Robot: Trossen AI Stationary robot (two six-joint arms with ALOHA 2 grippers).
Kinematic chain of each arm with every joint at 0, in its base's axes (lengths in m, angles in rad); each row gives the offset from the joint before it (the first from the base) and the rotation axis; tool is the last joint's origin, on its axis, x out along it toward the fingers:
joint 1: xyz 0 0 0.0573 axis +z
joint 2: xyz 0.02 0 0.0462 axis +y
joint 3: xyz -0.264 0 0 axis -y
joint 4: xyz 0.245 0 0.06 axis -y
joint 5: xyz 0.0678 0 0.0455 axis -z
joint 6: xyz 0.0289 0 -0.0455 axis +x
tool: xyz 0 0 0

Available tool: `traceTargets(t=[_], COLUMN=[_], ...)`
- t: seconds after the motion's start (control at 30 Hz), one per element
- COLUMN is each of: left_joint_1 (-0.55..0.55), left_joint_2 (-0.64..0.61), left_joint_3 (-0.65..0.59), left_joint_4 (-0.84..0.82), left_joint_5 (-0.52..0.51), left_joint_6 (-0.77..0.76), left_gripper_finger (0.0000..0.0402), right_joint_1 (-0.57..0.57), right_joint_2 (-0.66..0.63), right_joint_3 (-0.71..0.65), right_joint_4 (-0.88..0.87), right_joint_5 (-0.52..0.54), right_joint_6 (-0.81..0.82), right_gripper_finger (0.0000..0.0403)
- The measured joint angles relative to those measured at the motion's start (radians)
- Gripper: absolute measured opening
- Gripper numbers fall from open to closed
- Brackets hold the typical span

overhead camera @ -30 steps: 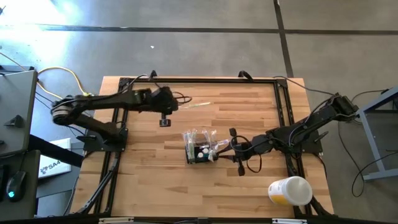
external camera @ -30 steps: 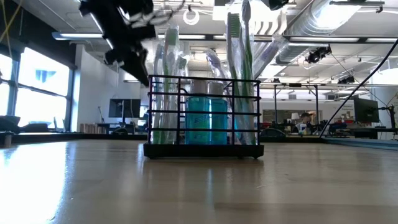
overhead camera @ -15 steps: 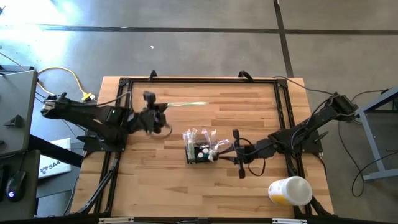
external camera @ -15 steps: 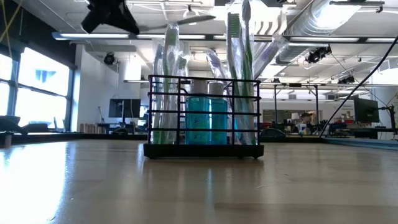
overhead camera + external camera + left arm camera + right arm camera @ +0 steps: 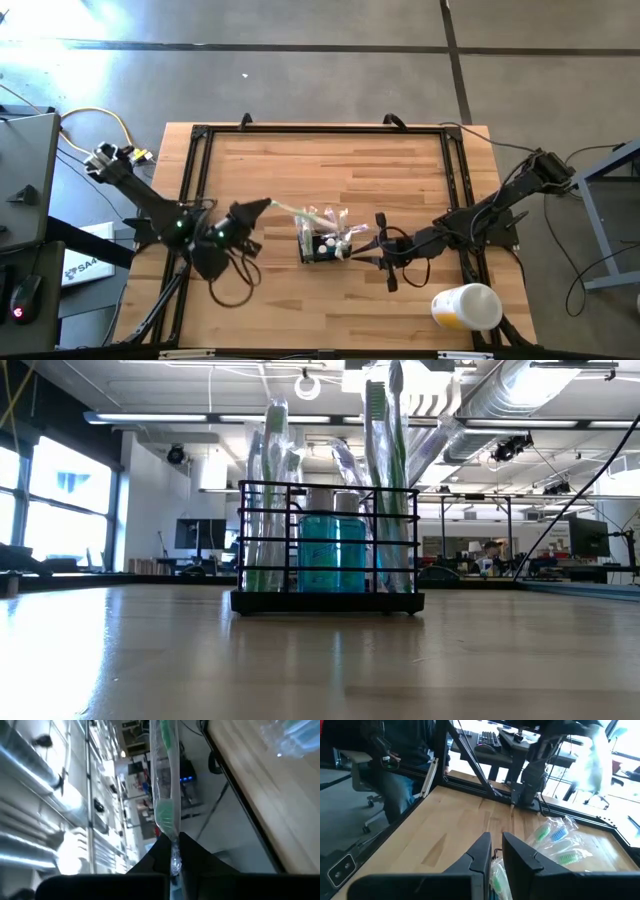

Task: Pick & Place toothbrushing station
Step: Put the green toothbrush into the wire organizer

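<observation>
High view: the toothbrushing station [image 5: 322,244], a small black wire caddy, stands upright near the middle of the wooden bench [image 5: 400,180], between the two sets of fingers. It carries wrapped toothbrushes [image 5: 322,217] whose heads splay out above its rim. The left gripper [image 5: 262,206] hangs just off the caddy's left side, its fingers pressed together on the wrapper end of a single wrapped toothbrush [image 5: 290,211], which runs from the fingertips toward the caddy's top. The right gripper [image 5: 368,258] sits just off the caddy's right side, its fingers nearly together at the caddy's edge. A white-and-yellow cup [image 5: 466,306] lies on its side well apart from both, near the bench corner behind the right arm.

Left wrist view shows the two dark fingers [image 5: 192,854] closed on the clear wrapper of the green-headed toothbrush [image 5: 167,815], which stretches straight away from the tips; the bench edge [image 5: 260,795] and the blurred caddy contents lie beyond.

Right wrist view shows the fingers [image 5: 517,850] nearly together with a green-bristled wrapped toothbrush [image 5: 497,875] visible through the gap between them; more wrapped brushes [image 5: 560,842] lie just ahead, and a seated person [image 5: 395,765] shows past the bench.

Low view: the caddy [image 5: 327,548] stands level on the bench, holding two blue bottles [image 5: 333,552] amid upright brushes; neither gripper shows here.
</observation>
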Motion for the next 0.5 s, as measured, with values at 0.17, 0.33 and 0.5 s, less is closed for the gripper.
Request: traceTargets(t=[0.17, 0.33, 0.5], left_joint_1=[-0.05, -0.098, -0.104], left_joint_2=[0.095, 0.131, 0.14], left_joint_3=[0.082, 0.229, 0.335], left_joint_4=[-0.04, -0.248, -0.379], left_joint_5=[0.008, 0.016, 0.046], left_joint_6=[0.063, 0.025, 0.001], left_gripper_finger=[0.0004, 0.0004, 0.0003], right_joint_1=[0.0, 0.009, 0.025], right_joint_2=[0.0, 0.0, 0.0], right_joint_3=[0.0, 0.0, 0.0], right_joint_4=[0.017, 0.022, 0.021], right_joint_5=[0.0, 0.0, 0.0], right_joint_6=[0.002, 0.027, 0.026], right_gripper_finger=[0.0039, 0.0039, 0.0039])
